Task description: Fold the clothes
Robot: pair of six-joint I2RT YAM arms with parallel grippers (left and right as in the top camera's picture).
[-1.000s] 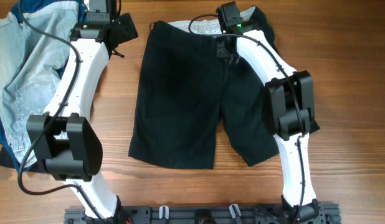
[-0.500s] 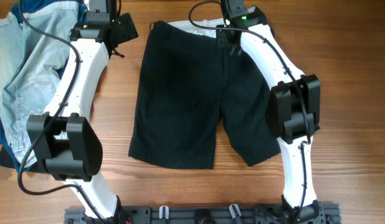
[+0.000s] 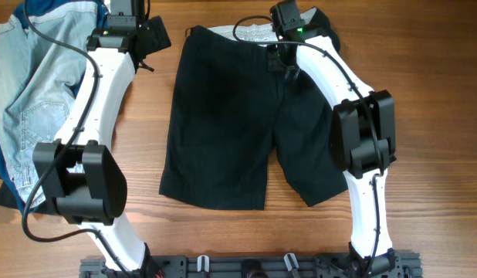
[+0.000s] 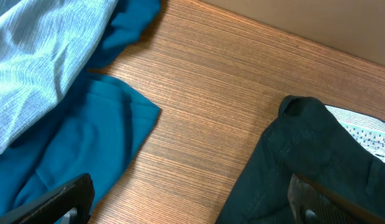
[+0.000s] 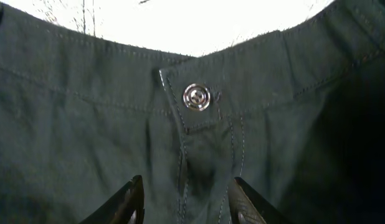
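Note:
The clothes in play are black shorts (image 3: 223, 116), lying flat mid-table with the waist at the far side. Their dark front waistband (image 5: 180, 18) and small button (image 5: 197, 97) fill the right wrist view. My right gripper (image 5: 187, 184) hangs just over the fly below the button (image 3: 283, 62), jaws apart, fabric under them but nothing pinched. My left gripper (image 4: 189, 186) is wide open over bare wood beside the shorts' far-left waist corner (image 4: 292, 109). Light-blue denim shorts (image 3: 30, 93) and a dark-blue garment (image 4: 74, 143) lie heaped at the far left.
The wooden table (image 3: 424, 93) shows bare wood to the right of and in front of the shorts. A black rail (image 3: 246, 266) with both arm bases runs along the near edge.
My right gripper has gone from shut to open over the waistband, with a small rise. The shorts and the left arm have not moved.

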